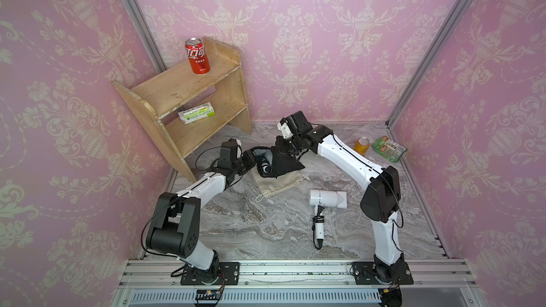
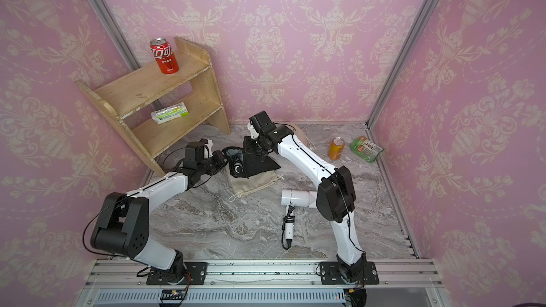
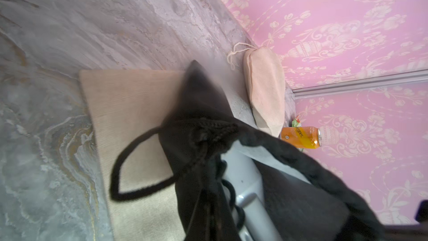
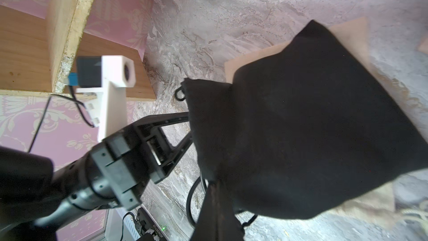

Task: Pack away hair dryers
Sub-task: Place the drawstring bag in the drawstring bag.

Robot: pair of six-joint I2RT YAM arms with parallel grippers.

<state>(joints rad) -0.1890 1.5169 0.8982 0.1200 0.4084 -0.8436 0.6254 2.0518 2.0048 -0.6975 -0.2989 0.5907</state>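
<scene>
Partway there, I reckon
Both arms' jaws clamp the black pouch (image 1: 285, 164), dryer (image 1: 266, 169) inside; white dryer (image 1: 326, 197) sits on tabletop (image 1: 251, 225).

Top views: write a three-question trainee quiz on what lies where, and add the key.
1. True or false: the white hair dryer on the table is already inside a pouch.
2. What lies directly under the black pouch? A) a folded towel B) a flat beige pouch C) a wooden tray
3. Fill in: the red can stands on the ___ shelf of the wooden rack.
Key: 1 false; 2 B; 3 top.
</scene>
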